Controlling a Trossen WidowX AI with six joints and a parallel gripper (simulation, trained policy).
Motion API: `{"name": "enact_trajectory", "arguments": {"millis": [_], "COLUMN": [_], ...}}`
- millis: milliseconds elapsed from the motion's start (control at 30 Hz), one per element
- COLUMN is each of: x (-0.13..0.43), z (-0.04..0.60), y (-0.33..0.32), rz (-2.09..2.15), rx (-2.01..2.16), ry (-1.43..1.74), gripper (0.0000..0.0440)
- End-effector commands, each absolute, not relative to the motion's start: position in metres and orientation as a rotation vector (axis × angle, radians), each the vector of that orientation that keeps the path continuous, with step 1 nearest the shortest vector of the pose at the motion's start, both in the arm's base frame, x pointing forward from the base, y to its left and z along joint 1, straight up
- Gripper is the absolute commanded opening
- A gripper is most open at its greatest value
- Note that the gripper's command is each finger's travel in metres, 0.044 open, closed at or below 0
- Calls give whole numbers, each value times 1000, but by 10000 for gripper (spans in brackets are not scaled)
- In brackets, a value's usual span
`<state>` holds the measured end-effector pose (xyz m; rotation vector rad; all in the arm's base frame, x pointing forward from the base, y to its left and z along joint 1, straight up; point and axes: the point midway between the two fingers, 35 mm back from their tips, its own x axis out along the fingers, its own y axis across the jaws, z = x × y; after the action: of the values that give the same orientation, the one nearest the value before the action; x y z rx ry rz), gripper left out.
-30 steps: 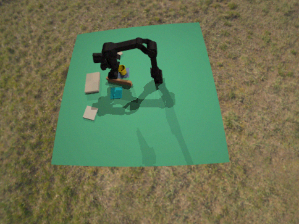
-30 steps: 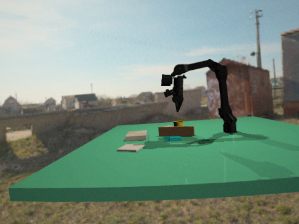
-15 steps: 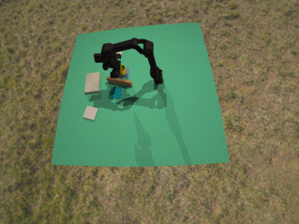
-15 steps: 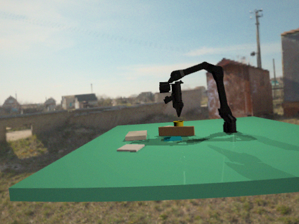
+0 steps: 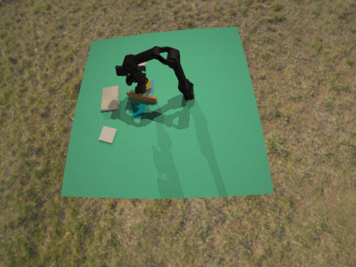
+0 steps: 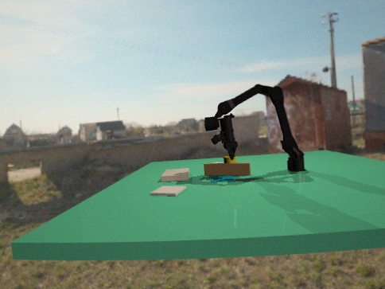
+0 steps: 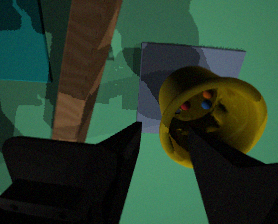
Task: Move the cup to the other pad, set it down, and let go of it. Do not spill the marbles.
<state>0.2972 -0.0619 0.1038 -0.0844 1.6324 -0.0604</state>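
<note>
The yellow cup (image 5: 148, 84) (image 6: 227, 160) (image 7: 215, 85) stands on the blue-grey pad (image 5: 151, 87) (image 7: 225, 60). In the wrist view its mouth shows marbles inside, among them a red, an orange and a blue one. The teal pad (image 5: 138, 111) (image 6: 223, 178) (image 7: 22, 60) lies bare on the other side of the wooden bar. My gripper (image 5: 140, 91) (image 6: 233, 158) (image 7: 164, 130) is partly open, pointing down at the cup, with nothing held. In the wrist view the right fingertip overlaps the cup's mouth and the left fingertip is left of the cup. Whether the finger touches the cup cannot be told.
The wooden bar (image 5: 141, 97) (image 6: 227, 169) (image 7: 85, 65) stands between the two pads. A thick pale block (image 5: 110, 98) (image 6: 176, 174) and a thin pale tile (image 5: 107, 134) (image 6: 169, 191) lie on the green table top (image 5: 206, 147) (image 6: 199, 219). Another pale piece (image 5: 142, 64) shows behind the arm.
</note>
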Motion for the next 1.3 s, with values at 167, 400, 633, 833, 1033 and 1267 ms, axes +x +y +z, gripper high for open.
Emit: {"name": "enact_trajectory", "arguments": {"millis": [167, 400, 633, 833, 1033, 1267], "x": [294, 292, 297, 303, 311, 322], "z": [73, 57, 67, 81, 96, 114], "y": [-68, -70, -72, -70, -65, -55], "rz": [7, 95, 155, 183, 200, 216], "rx": [-132, -200, -250, -273, -290, -311], "ry": [1666, 1678, 1655, 1629, 1602, 1563], "gripper": [171, 47, 12, 12, 7, 8]}}
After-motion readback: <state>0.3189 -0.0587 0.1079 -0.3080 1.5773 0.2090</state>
